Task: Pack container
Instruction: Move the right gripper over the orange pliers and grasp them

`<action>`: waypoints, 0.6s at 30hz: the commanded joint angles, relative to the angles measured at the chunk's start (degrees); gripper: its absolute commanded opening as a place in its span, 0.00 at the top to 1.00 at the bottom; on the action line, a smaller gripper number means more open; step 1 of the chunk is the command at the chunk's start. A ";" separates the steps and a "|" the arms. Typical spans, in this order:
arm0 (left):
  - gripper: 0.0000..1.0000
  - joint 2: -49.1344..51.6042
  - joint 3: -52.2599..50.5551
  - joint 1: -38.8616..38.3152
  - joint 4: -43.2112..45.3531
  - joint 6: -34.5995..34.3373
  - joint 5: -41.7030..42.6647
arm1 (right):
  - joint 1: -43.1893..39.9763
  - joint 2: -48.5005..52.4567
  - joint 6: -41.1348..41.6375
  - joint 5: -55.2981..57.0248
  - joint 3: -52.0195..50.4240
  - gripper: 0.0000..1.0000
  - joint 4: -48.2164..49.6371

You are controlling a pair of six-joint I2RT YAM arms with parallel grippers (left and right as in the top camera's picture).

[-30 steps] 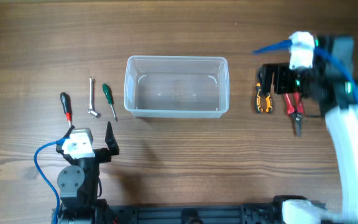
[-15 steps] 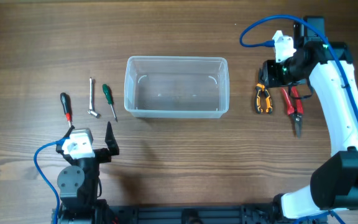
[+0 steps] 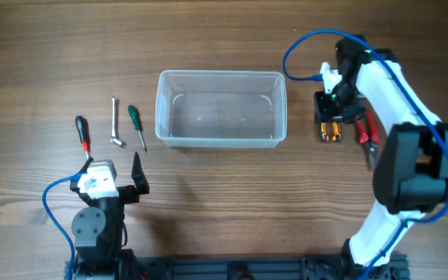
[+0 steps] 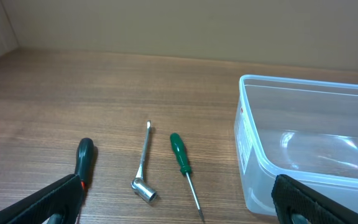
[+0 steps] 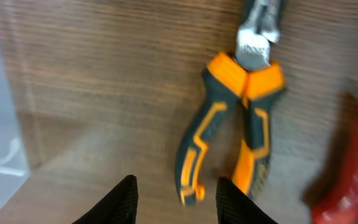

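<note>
The clear container (image 3: 164, 109) stands empty at the table's middle, and its rim (image 4: 303, 85) shows in the left wrist view. My right gripper (image 3: 330, 117) hovers over the orange-and-black pliers (image 3: 330, 131), right of the container. In its wrist view the right gripper (image 5: 179, 202) stands partly open, a bare gap between the fingers. The pliers (image 5: 247, 118) lie just beyond them, one handle tip in line with the gap. My left gripper (image 3: 111, 173) rests wide open at the front left, and as the left gripper (image 4: 182, 208) shows, it holds nothing.
Left of the container lie a green screwdriver (image 3: 137, 126), a socket wrench (image 3: 115, 122) and a black-and-red screwdriver (image 3: 82, 133). Red pliers (image 3: 366, 132) lie just right of the orange ones, partly under the right arm.
The right arm has come down towards the orange pliers, and its jaws have narrowed. The left arm has not moved.
</note>
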 commanded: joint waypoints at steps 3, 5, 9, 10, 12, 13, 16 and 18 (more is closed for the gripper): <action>0.00 -0.42 -0.37 0.31 0.17 0.92 -0.35 | 0.39 2.36 1.05 1.46 0.61 0.59 2.64; 0.00 -0.42 -0.37 0.31 0.17 0.92 -0.35 | 0.33 2.36 2.97 2.51 0.61 0.59 3.78; 0.00 -0.42 -0.37 0.31 0.17 0.92 -0.35 | 0.33 2.38 5.57 3.39 0.57 0.59 4.87; 0.00 -0.42 -0.37 0.31 0.17 0.92 -0.35 | 0.33 2.38 5.97 3.39 0.57 0.59 5.14; 0.00 -0.42 -0.37 0.31 0.17 0.92 -0.35 | 0.33 2.38 6.49 3.58 0.57 0.60 5.38; 0.00 -0.42 -0.37 0.31 0.17 0.92 -0.35 | 0.31 2.38 6.56 3.61 0.55 0.60 5.35; 0.01 -0.42 -0.37 0.31 0.17 0.92 -0.35 | 0.07 3.87 6.97 3.58 0.50 0.60 4.90; 0.00 -0.42 -0.37 0.31 0.17 0.92 -0.35 | 0.07 6.08 6.38 3.56 0.46 0.60 4.59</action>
